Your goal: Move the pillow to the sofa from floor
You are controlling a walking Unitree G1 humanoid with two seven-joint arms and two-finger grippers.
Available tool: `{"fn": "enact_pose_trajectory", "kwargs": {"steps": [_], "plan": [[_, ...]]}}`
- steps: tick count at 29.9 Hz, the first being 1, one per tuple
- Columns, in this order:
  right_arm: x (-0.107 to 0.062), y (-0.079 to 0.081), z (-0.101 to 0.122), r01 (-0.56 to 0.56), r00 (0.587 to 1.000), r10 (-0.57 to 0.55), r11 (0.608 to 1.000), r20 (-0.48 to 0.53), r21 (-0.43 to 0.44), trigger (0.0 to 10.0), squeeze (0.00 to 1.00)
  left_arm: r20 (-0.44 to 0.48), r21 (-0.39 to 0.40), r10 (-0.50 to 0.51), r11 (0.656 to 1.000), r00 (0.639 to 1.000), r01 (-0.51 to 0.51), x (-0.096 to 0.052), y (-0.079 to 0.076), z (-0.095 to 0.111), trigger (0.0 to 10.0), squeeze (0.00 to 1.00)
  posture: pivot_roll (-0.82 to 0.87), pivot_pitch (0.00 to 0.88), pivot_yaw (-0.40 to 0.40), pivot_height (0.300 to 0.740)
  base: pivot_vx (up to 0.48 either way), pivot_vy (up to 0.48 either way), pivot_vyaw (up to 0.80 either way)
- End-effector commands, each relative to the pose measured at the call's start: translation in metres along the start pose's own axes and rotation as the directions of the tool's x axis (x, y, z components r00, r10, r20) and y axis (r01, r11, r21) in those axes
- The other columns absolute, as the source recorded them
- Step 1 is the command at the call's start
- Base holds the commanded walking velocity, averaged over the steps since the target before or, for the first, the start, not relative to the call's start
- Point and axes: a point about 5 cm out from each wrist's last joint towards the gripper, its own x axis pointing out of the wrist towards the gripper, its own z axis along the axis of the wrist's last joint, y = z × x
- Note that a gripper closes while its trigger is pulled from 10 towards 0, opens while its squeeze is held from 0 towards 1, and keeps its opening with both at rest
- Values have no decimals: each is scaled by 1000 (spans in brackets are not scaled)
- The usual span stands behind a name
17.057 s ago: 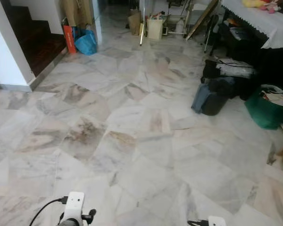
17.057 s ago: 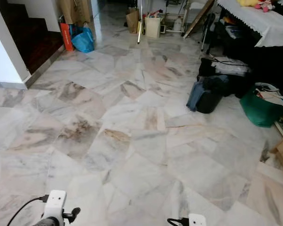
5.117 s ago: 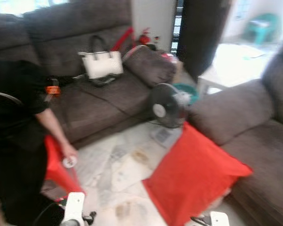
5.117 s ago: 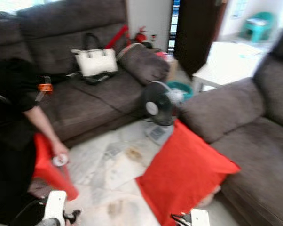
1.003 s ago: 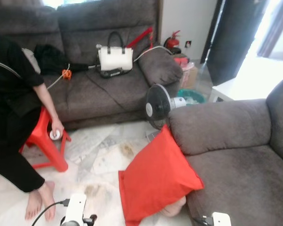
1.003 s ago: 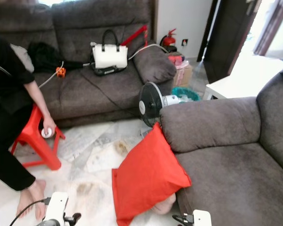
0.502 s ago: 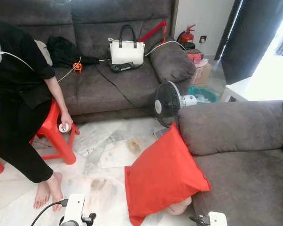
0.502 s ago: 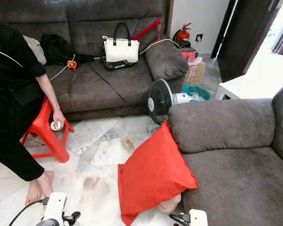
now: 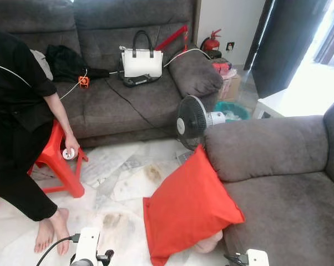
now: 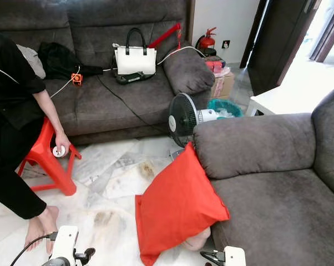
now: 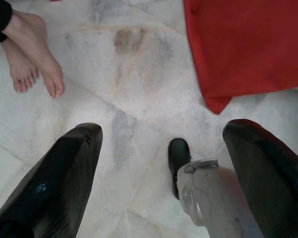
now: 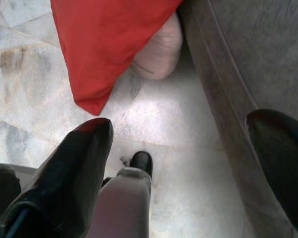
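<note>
Marble floor [image 9: 122,188] bears red pillow [image 9: 189,210].

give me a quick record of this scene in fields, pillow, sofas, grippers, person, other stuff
pillow: red pillow on the floor, tilted, leaning against the near sofa's arm
near sofa: grey sofa on the robot's right
far sofa: long sofa with a white handbag on its seat
left gripper: left gripper open above bare floor, apart from the pillow
right gripper: right gripper open, high above the floor, short of the pillow's bottom corner, holding nothing
person: person in black by a red stool
other: fan behind the pillow
</note>
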Motion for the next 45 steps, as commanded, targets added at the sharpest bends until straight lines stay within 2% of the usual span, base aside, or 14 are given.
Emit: {"fn": "enact_pose_trajectory", "kwargs": {"steps": [1,5,13,19,31,40,45], "plan": [[1,2,3,-1,1000,1,1000,15,12,10000,0,-7,-8,2,1000,1000,-2,-1,2,-2,10000,0,85,2,-20,740,304,0,0],[1,2,3,-3,1000,3,1000,14,15,10000,0,-8,-4,-1,1000,1000,1,-1,2,-2,10000,0,85,0,-20,740,306,0,0],[1,2,2,-5,1000,4,1000,12,21,10000,0,-10,-1,3,1000,1000,-3,-1,2,-3,10000,0,85,0,-19,740,308,0,-769],[0,2,3,-3,1000,2,1000,22,19,10000,0,-11,1,6,1000,1000,-6,-1,2,-3,10000,0,89,0,-20,740,305,0,0],[1,3,4,-26,999,26,1000,32,-6,10000,0,-8,10,23,1000,1000,-23,-1,4,-2,10000,0,92,0,-22,740,0,0,0],[1,3,5,-20,999,20,1000,37,-4,10000,0,-7,7,26,1000,1000,-26,-1,3,-2,10000,0,94,0,-23,740,0,0,674],[1,3,5,-20,999,20,1000,37,9,10000,0,-7,5,27,1000,1000,-27,-1,3,-2,10000,0,93,2,-23,740,0,0,0]]}}
